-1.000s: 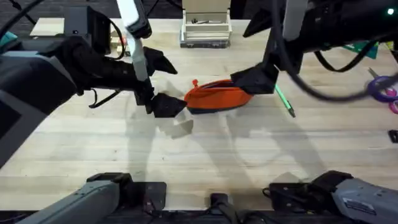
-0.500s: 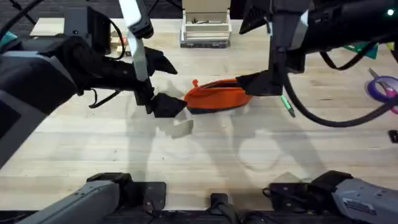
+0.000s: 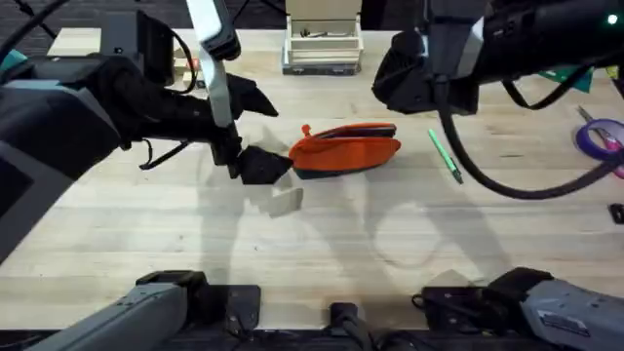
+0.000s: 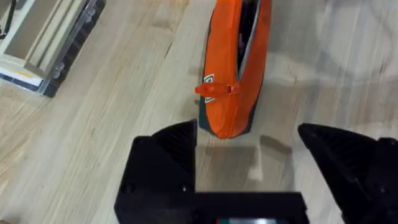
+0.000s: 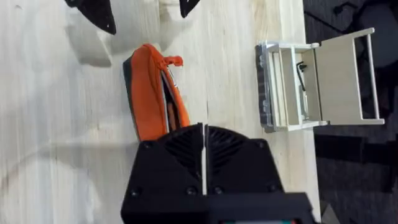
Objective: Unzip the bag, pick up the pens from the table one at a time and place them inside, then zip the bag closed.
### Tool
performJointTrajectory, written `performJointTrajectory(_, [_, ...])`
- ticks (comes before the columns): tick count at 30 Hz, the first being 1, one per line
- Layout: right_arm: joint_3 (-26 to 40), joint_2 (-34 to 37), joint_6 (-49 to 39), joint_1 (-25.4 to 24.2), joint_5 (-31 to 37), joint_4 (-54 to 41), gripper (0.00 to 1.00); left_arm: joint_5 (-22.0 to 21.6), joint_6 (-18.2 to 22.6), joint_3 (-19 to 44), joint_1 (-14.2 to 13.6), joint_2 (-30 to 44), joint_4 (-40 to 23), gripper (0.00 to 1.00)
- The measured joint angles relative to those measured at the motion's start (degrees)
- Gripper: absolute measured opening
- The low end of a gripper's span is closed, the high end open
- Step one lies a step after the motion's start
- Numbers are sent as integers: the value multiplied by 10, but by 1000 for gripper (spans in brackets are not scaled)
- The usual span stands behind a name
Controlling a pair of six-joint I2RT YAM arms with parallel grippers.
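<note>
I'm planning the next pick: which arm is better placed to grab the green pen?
Right, probably. The right gripper hovers close to the green pen, on its side of the bag; the left gripper sits beyond the bag's far end.

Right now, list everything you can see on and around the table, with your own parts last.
bag: one, orange with a dark bottom strip, middle of the table, zipper open along its top.
pen: one, green, lying on the table to the right of the bag.
scissors: one pair, purple handles, far right edge of the table.
tray: one, white, open, at the far edge behind the bag.
table: one, pale wood planks.
left pincer: black, open, at the bag's left end, not touching it.
right pincer: black, shut, raised above the bag's right end.
</note>
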Motion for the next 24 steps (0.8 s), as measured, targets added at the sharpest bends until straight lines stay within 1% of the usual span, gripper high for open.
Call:
performJointTrajectory(10, [0,0,0,0,0,-1,31,0,0,0,0,0,0,992])
performJointTrajectory(16, [0,5,0,0,0,-41,31,0,0,0,0,0,0,992])
performJointTrajectory(19, [1,27,0,0,0,-51,31,0,0,0,0,0,0,992])
performJointTrajectory(24, [1,90,0,0,0,-51,31,0,0,0,0,0,0,992])
